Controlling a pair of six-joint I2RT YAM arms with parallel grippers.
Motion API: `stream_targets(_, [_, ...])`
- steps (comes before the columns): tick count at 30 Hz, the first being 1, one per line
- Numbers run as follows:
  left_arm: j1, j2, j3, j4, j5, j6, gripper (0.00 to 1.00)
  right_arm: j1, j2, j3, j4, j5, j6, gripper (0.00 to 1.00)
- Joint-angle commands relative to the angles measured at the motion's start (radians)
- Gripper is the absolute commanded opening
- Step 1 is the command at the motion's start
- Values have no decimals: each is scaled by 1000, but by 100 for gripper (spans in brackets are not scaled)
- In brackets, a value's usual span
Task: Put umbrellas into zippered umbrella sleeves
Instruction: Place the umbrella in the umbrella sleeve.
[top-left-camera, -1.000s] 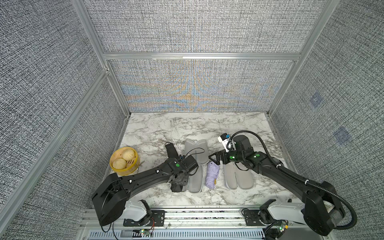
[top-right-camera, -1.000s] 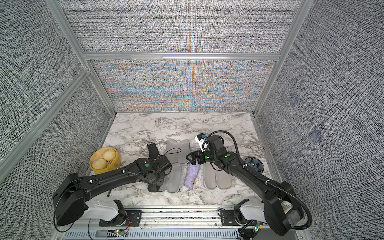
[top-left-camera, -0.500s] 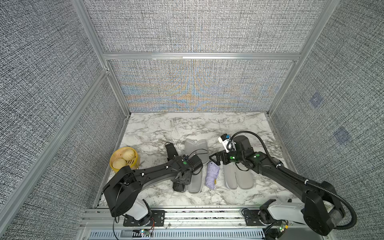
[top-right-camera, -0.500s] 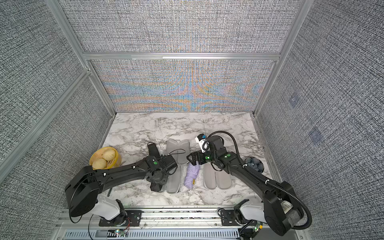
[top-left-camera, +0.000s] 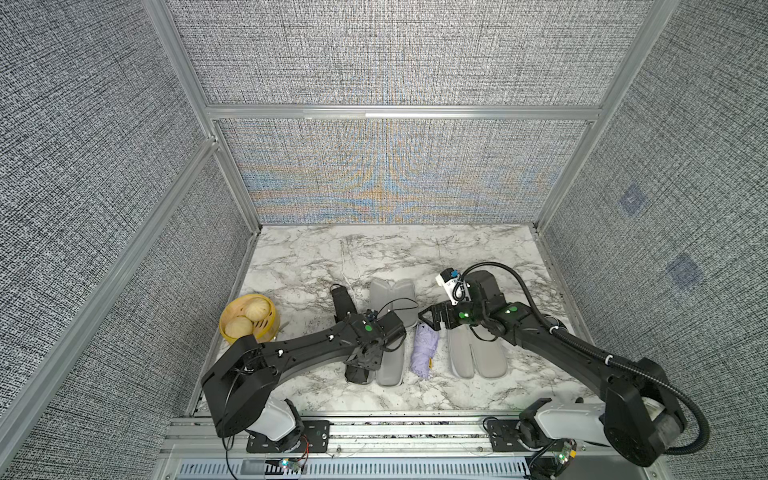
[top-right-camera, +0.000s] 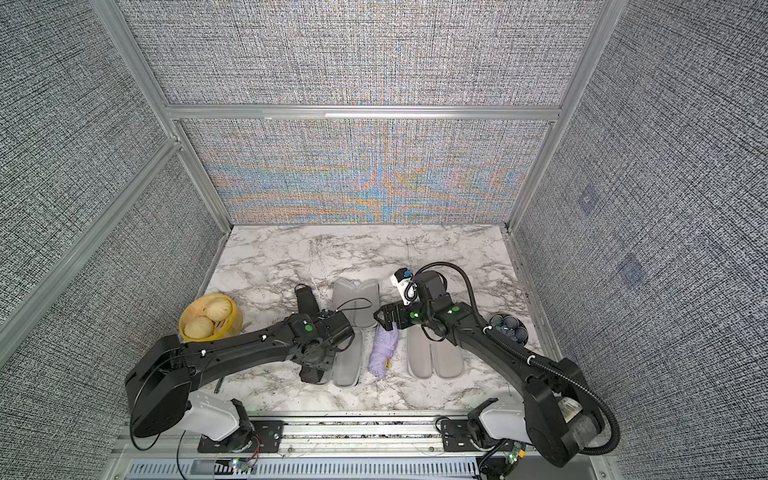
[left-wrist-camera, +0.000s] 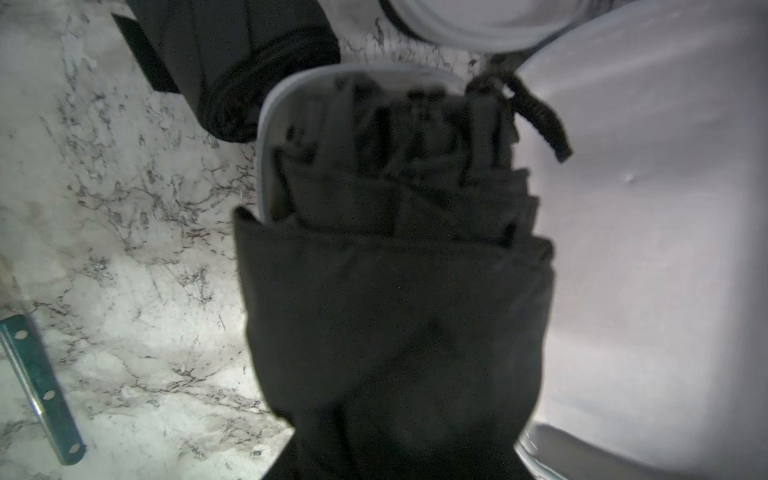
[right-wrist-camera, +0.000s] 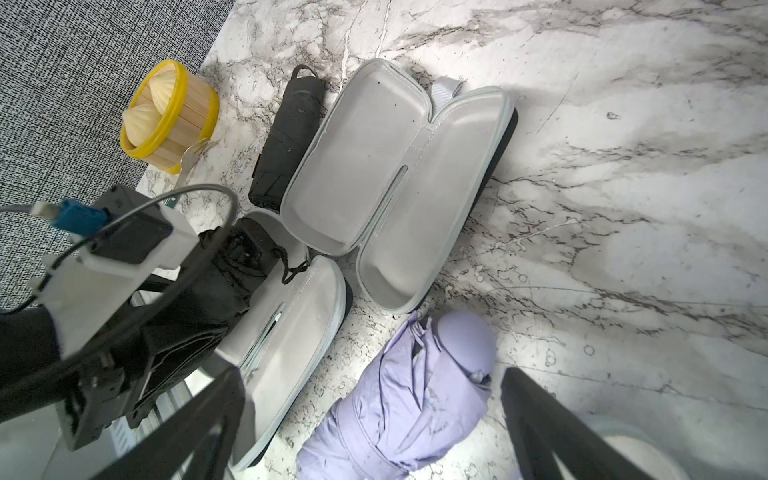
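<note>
A black umbrella (left-wrist-camera: 395, 195) lies in the left half of an open case (top-left-camera: 390, 365) near the front edge of the marble worktop (top-left-camera: 332, 257), left of centre. The left gripper (top-left-camera: 368, 357) is pressed down on it, fingers partly closed around the fabric bundle. The arm covers most of that half of the case. The other half shows bare grey lining.

Touching the far end of that case is a second open case (top-left-camera: 392, 293) with nothing inside. A second black umbrella (top-left-camera: 341, 303) lies loose on the marble against its left side.

A lavender umbrella (top-left-camera: 424, 353) lies loose just right of the first case. The right gripper (right-wrist-camera: 370, 374) hangs over its far end with its fingers spread wide, one to each side, holding nothing. A third open case (top-left-camera: 478, 357) lies to the right of the lavender umbrella, and the right arm crosses above its far end.

That makes three umbrellas, two black and one lavender, and three cases, all open.

A yellow basket (top-left-camera: 269, 328) with two buns (top-left-camera: 253, 309) stands at the left edge, with a fork (right-wrist-camera: 195, 151) leaning beside it. A dark tray with round cups sits near the right edge. A dark-green riveted handle (left-wrist-camera: 37, 386) lies on the marble to the left of the first case.
</note>
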Motion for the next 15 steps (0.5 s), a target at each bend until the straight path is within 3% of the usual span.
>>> stream_targets(1, [0,41,10,-22,-26,-4,44,-1,-5,5,-3,1,-6,99])
stream_targets(9, [0,98,14,-17,-46,3,49,-3,-8,-1,-6,-5,3,99])
stream_targets(13, [0,115,35,-15,-83,17,65,-2,-21,-8,2,-28,12,99])
stream_targets(15, [0,109,42,-15,-97,24,69,-3,-31,-20,13,-35,15,99])
